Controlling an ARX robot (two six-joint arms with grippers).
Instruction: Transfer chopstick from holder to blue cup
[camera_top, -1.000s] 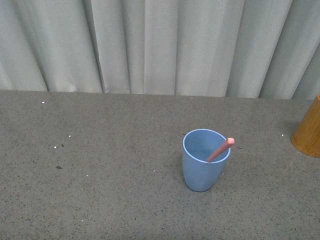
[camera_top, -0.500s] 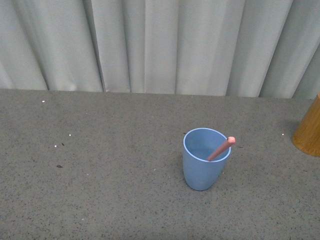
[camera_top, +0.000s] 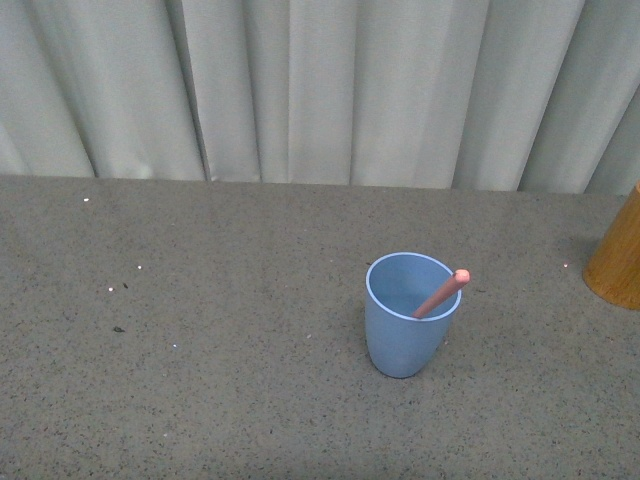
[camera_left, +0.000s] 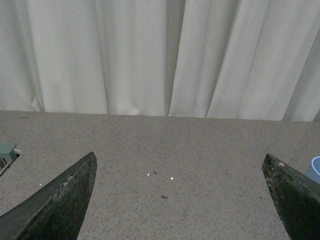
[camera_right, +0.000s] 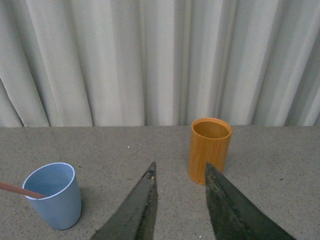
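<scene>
Left jaws are spread wide, right jaws nearly together, nothing gripped. The chopstick (camera_top: 440, 295) is seen leaning in the blue cup (camera_top: 405, 330), lower right of centre, unchanged lately, so it looks done.

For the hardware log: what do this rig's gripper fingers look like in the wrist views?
Left gripper: two dark, near-black wedge-shaped fingers with a mottled, scuffed surface. Right gripper: fingers the same dark colour, tapering to narrow tips. No cables, markings or arm links show; the front view shows neither arm.

Front view high above the table (camera_top: 200, 400), both wrist views low, facing the curtain (camera_top: 320, 90), all 3 sharing the blue cup (camera_top: 405, 318)
</scene>
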